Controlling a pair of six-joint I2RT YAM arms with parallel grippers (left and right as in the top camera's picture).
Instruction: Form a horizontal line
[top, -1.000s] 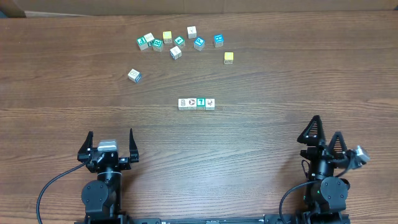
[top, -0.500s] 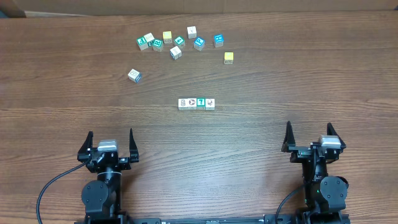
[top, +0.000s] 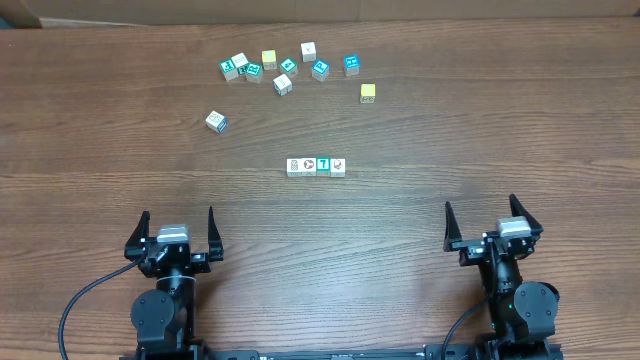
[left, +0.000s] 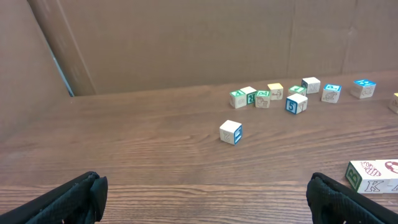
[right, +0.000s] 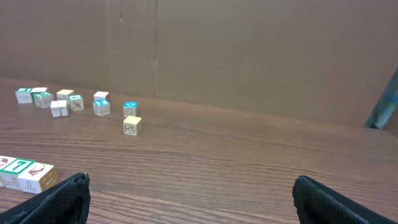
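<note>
Left end effector (top: 177, 222) at 7 o'clock: jaws wide, holding nothing. Right end effector (top: 480, 212) at 5 o'clock: also wide, empty. The horizontal line (top: 316, 167) of four touching cubes sits at the centre of the counter (top: 450, 120), teal cube between white ones. Loose cubes (top: 285, 68) scattered toward 12 o'clock, well apart from it.

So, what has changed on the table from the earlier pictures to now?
The right gripper turned from a sideways roll to level, so its two fingers now stand side by side, and it shifted a little toward the table's middle. It is open and empty; nothing was taken hold of or let go. The left gripper, the row of four cubes and the loose cubes behind it stayed as they were.
</note>
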